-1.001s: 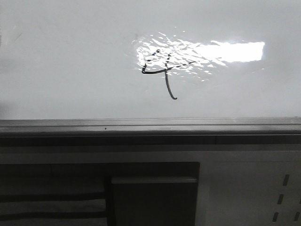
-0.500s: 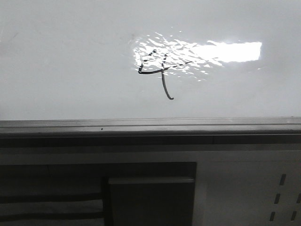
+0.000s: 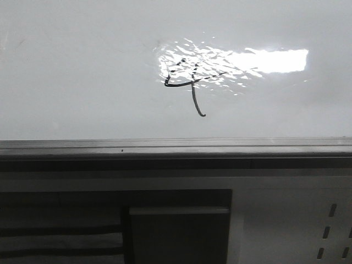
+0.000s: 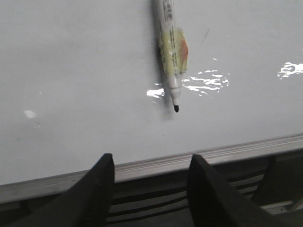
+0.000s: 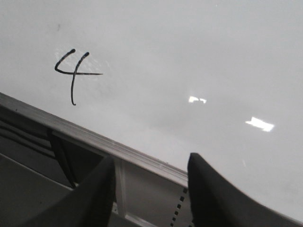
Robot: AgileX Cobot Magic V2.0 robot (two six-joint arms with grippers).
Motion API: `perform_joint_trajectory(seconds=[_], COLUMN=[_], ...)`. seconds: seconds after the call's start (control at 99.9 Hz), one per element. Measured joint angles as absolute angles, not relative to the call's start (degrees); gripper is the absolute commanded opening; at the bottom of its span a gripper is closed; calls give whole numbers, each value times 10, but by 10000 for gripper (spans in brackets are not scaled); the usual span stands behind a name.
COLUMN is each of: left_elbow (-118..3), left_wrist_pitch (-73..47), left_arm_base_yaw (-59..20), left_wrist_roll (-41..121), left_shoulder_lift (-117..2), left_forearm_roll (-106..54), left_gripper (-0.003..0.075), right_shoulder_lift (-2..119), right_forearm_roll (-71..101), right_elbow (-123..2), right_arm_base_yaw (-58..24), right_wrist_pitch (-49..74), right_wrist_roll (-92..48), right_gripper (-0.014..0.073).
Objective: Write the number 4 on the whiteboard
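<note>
Number 4 written, marker laid down, task looks finished.

The number 4 (image 3: 187,82) is fully drawn on the whiteboard (image 3: 82,66): open top, crossbar, long downstroke with a small hook. It sits near the board's front edge, roughly mid-width, partly under glare, and is also clear in the right wrist view (image 5: 75,73). The marker (image 4: 171,56) lies flat on the board, uncapped, tip pointing toward the front frame edge (image 3: 176,146), nothing touching it. The left gripper (image 4: 149,189) is released, jaws apart and empty, hanging over the front edge well short of the marker. The right gripper (image 5: 149,189) is also spread open and empty, over the frame, apart from the digit. Judged: nothing left except maybe retreating the arms.
</note>
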State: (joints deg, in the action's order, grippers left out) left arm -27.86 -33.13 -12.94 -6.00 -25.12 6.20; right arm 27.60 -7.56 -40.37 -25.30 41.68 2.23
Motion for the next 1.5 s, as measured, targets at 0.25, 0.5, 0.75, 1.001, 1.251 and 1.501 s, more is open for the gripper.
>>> perform_joint_trajectory(seconds=[0.25,0.5,0.75,1.001,1.251,1.501], left_elbow=[-222,-222,-222,-219,-123,-1], left_wrist_pitch=[-240,-213,-213,-212,-144,-54], left_arm_base_yaw=[-129,-129,-129,-129,-93,-51], left_wrist_roll=[-60,-60,-60,-60,-60,-60], left_shoulder_lift=[-217,-217,-217,-213,-106,-11], left_forearm_roll=[9,6,0,0,20,27], left_gripper=[36,-20,-20,-20,-20,-20], right_shoulder_lift=[246,246,246,246,246,245], right_forearm_roll=[-76,-76,-76,-76,-76,-76], right_elbow=[-342,-326,-321,-321,-321,-321], right_arm_base_yaw=[-253,-253,-253,-253,-253,-253], right_wrist_pitch=[369,366,366,366,366,366], right_wrist_roll=[25,26,26,26,26,26], right_gripper=[-18,-72,-72,-72,-72,-72])
